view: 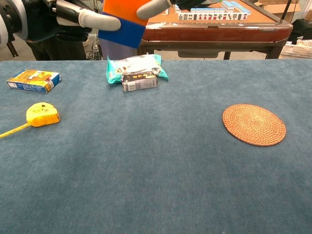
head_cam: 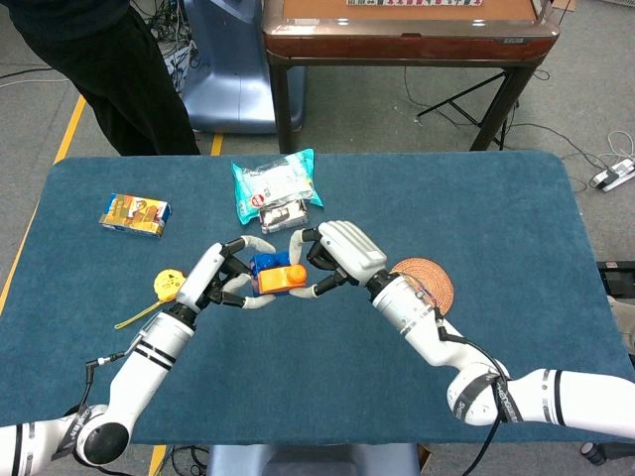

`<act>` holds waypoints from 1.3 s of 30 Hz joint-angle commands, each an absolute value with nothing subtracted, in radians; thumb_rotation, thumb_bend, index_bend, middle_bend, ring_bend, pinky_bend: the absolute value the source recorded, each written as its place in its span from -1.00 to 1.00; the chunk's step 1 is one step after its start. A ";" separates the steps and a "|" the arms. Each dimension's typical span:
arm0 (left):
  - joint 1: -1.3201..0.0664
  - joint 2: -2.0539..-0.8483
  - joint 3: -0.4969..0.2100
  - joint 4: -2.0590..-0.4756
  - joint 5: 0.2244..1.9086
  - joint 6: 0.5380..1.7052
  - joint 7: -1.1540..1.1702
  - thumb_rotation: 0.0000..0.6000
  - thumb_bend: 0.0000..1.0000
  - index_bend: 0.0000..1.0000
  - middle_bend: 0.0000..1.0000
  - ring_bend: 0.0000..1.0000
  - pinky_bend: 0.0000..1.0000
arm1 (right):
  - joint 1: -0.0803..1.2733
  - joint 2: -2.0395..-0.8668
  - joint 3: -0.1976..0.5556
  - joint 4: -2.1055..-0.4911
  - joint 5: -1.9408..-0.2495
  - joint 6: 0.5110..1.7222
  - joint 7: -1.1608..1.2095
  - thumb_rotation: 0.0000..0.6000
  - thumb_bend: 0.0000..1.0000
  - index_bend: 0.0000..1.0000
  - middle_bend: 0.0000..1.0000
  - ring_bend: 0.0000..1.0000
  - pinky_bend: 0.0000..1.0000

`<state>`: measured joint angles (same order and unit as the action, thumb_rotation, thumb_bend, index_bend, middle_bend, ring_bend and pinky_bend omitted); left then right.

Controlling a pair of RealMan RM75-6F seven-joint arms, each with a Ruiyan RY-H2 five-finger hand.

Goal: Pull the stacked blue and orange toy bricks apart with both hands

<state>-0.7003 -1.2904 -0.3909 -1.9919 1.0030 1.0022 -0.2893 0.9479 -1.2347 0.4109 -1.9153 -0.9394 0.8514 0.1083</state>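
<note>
Bricks are up in the air above the worktop (head_cam: pixel 516 198), the orange brick (head_cam: pixel 281 280) joined to the blue brick (head_cam: pixel 265 264). Left hand (head_cam: pixel 220 276) pinches the blue one from nine o'clock; right hand (head_cam: pixel 337 256) pinches the orange from three o'clock. Next, I think, each hand must tug outward.

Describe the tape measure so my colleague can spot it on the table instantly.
Start at the blue table's left edge. Below the small printed box lies the tape measure, a rounded yellow thing, with a strip of tape trailing left.
</note>
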 commanded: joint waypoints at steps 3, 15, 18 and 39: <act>-0.698 -1.289 -0.388 -1.990 1.010 0.996 -0.300 1.00 -0.98 0.10 1.00 1.00 1.00 | 0.948 -1.238 0.411 -1.912 -0.946 0.849 0.119 1.00 0.07 0.39 1.00 1.00 1.00; -0.705 -1.278 -0.384 -1.984 1.054 0.960 -0.341 1.00 -0.98 0.39 1.00 1.00 1.00 | 0.947 -1.240 0.406 -1.902 -0.964 0.839 0.143 1.00 0.07 0.38 1.00 1.00 1.00; -0.705 -1.283 -0.381 -1.981 1.055 0.967 -0.336 1.00 -0.98 0.48 1.00 1.00 1.00 | 0.943 -1.237 0.405 -1.901 -0.971 0.839 0.152 1.00 0.07 0.38 1.00 1.00 1.00; -0.690 -1.336 -0.365 -1.950 1.086 1.044 -0.309 1.00 -0.98 0.77 1.00 1.00 1.00 | 0.924 -1.232 0.403 -1.885 -1.019 0.822 0.226 1.00 0.07 0.38 1.00 1.00 1.00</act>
<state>-0.6906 -1.3361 -0.3651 -1.9507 1.0852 1.0444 -0.3086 0.9237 -1.2311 0.4034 -1.8861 -1.0182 0.8233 0.2248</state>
